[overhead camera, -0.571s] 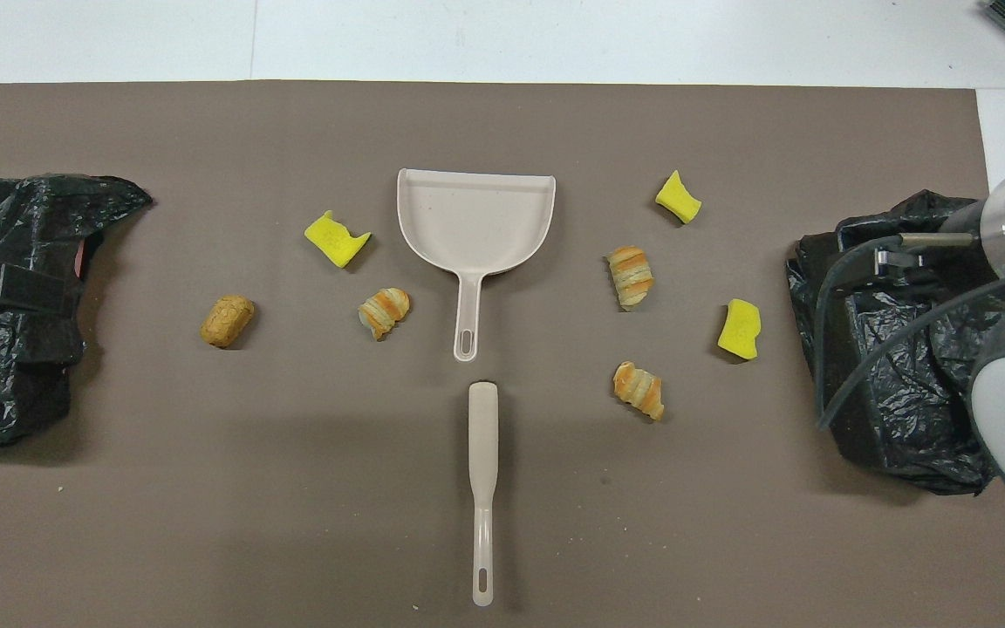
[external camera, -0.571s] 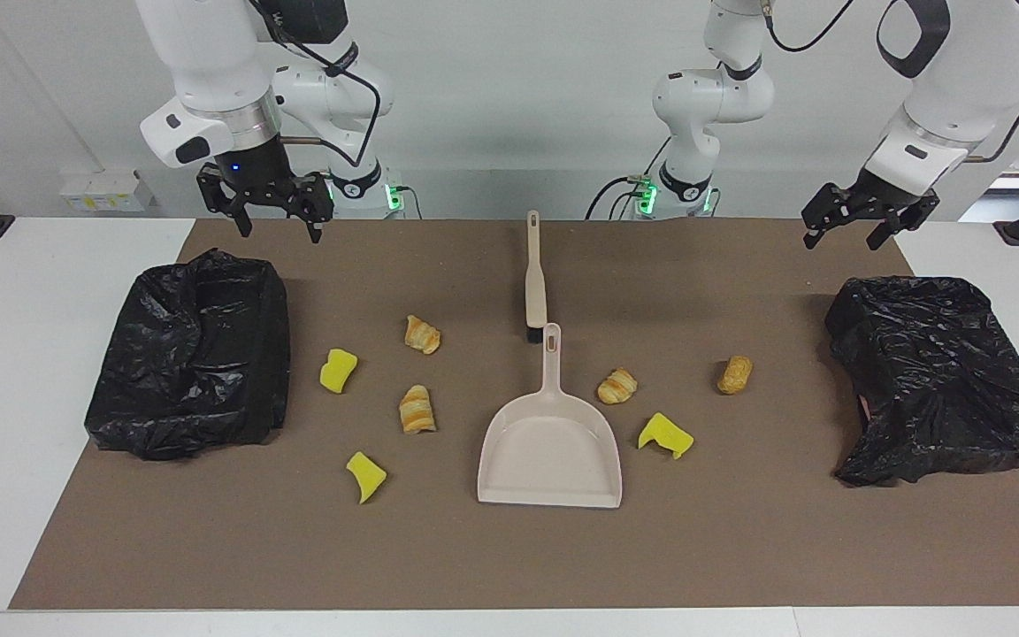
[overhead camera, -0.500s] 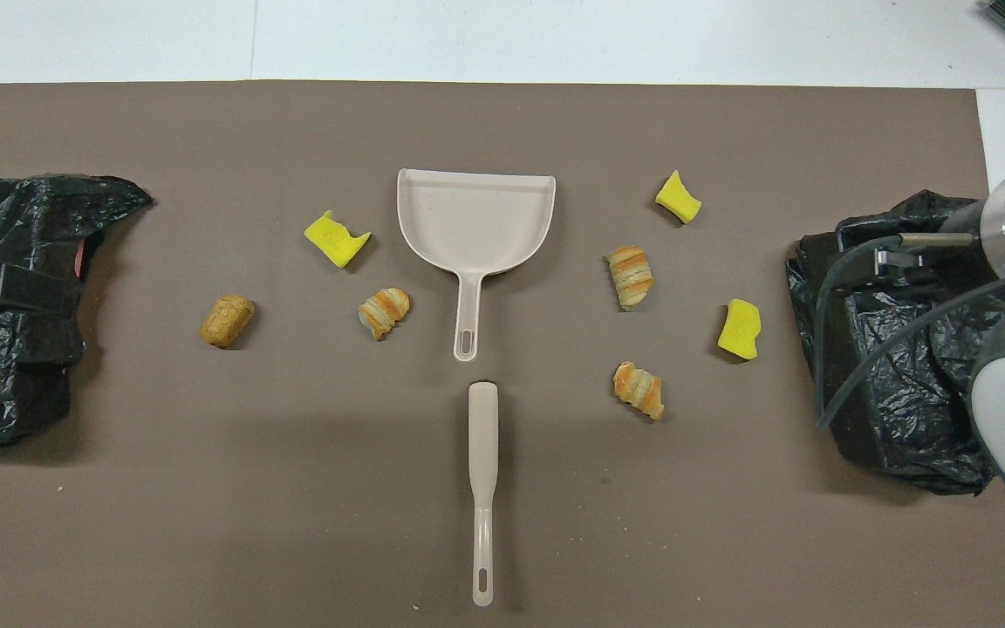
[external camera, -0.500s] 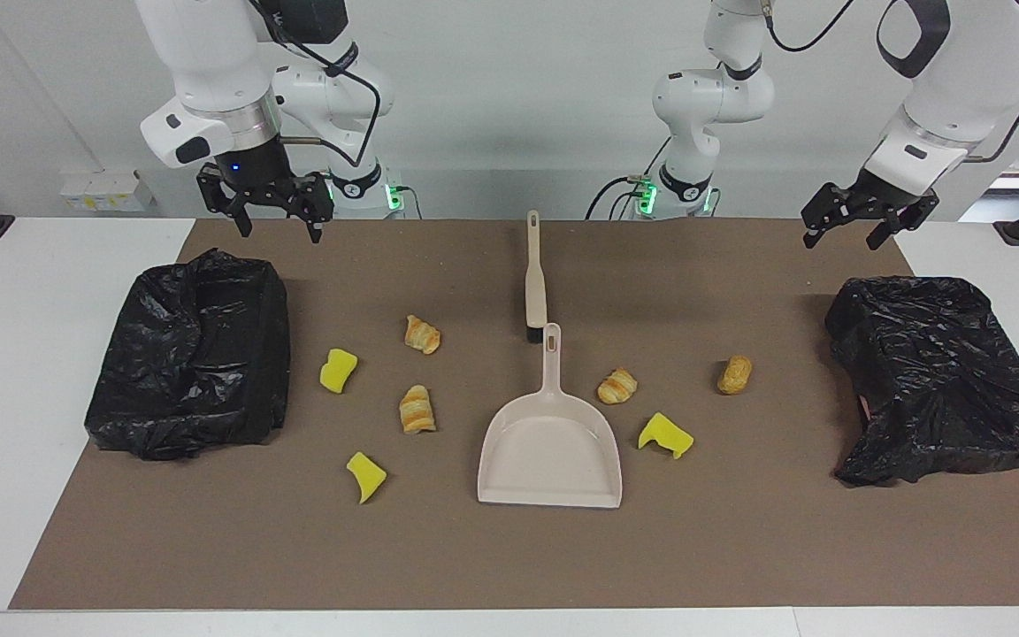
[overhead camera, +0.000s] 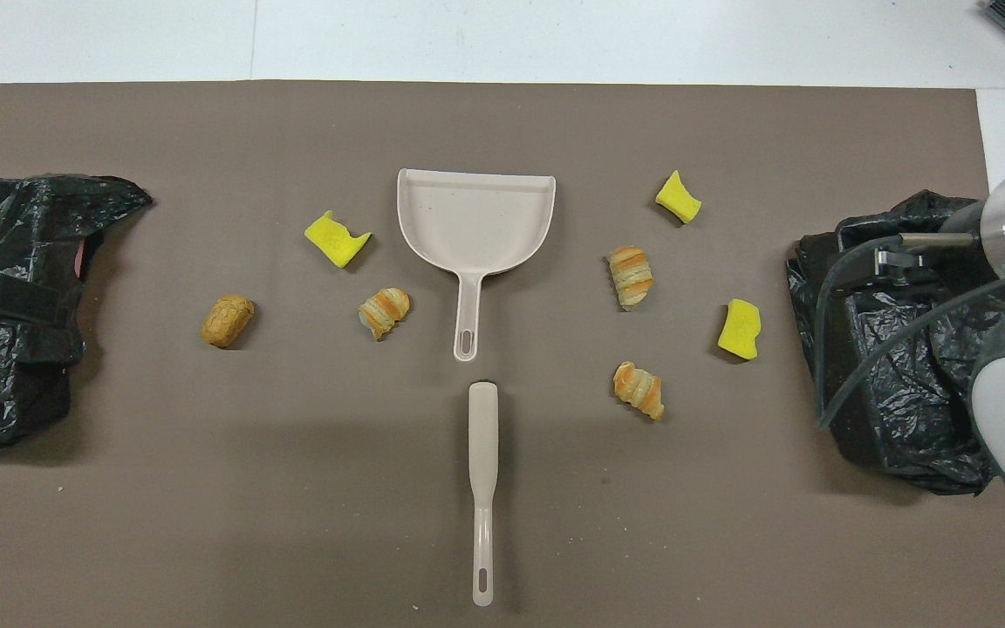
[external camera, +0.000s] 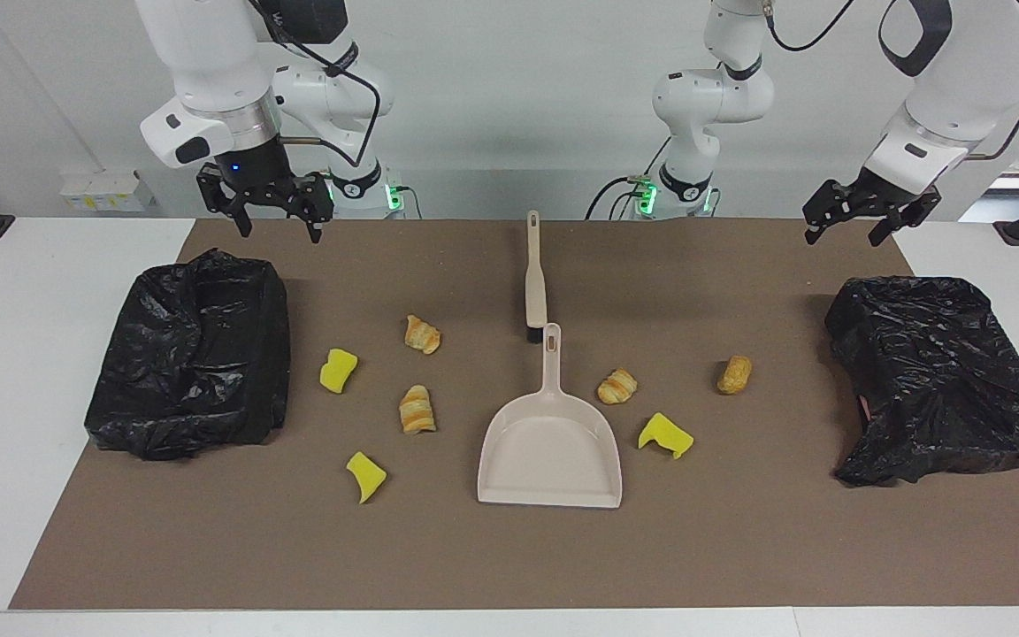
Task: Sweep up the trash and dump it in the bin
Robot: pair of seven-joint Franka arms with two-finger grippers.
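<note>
Nothing is swept yet, so the step in hand is, I judge, to take up the two tools. The left end effector (external camera: 859, 226) hangs in the air above the bin in a black bag (external camera: 938, 372) at its own end of the surface, and the right end effector (external camera: 272, 217) hangs near the other black-bagged bin (external camera: 191, 354); both are released and carry nothing. The trash lies scattered on the brown mat (external camera: 509, 557) around the dustpan (external camera: 550, 451): three yellow chunks (external camera: 338, 369) (external camera: 365, 474) (external camera: 665, 435) and four pastries (external camera: 422, 334) (external camera: 417, 410) (external camera: 617, 386) (external camera: 734, 374). The brush (external camera: 533, 283) lies in one line with the dustpan handle, nearer to the robots, its bristle end just beside the handle tip. To do this step well, I think one arm should grasp the brush at the middle of its thin handle and the other the dustpan handle, each coming straight down so as not to push the neighbour tool. The pan mouth faces away from the robots, so the pieces on both sides will need sweeping toward it. The pastries may roll, so the strokes should be short and low, and the pan should be kept flat on the mat.
</note>
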